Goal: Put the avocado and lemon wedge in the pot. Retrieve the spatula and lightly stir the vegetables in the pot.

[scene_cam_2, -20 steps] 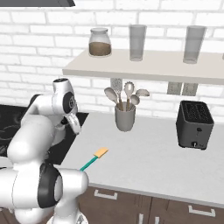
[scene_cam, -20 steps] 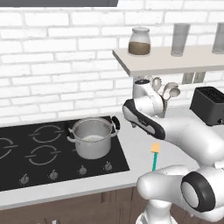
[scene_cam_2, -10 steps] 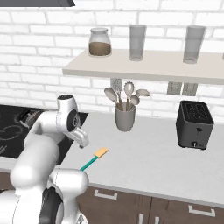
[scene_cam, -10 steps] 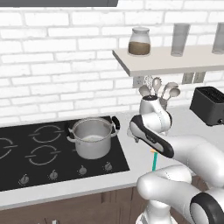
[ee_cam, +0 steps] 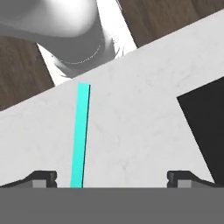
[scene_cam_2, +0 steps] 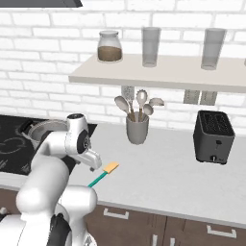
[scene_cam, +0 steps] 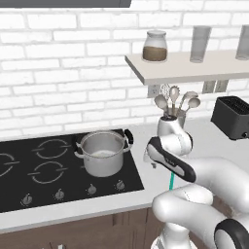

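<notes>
The steel pot (scene_cam: 102, 153) stands on the right side of the cooktop; its rim (scene_cam_2: 42, 129) peeks out behind my arm. I cannot make out what is inside it, and the avocado and lemon wedge are hidden. The spatula (scene_cam_2: 103, 175) lies on the white counter to the right of the cooktop, teal handle toward the counter's front edge, yellow head away from it. My gripper (ee_cam: 113, 179) hangs open just above the handle (ee_cam: 80, 135), which runs close to the left fingertip (ee_cam: 41, 178). The gripper (scene_cam: 151, 160) (scene_cam_2: 95, 164) points down and holds nothing.
A grey utensil cup (scene_cam_2: 137, 129) with spoons stands at the wall behind the spatula. A black toaster (scene_cam_2: 213, 137) sits further right. A shelf (scene_cam_2: 158, 74) with a jar and glasses hangs above. The black cooktop (scene_cam: 44, 172) edge (ee_cam: 205, 127) lies close beside the gripper.
My arm has swung right, away from the pot, and come down over the spatula's handle. The gripper stayed open, and the pot and spatula have not moved.
</notes>
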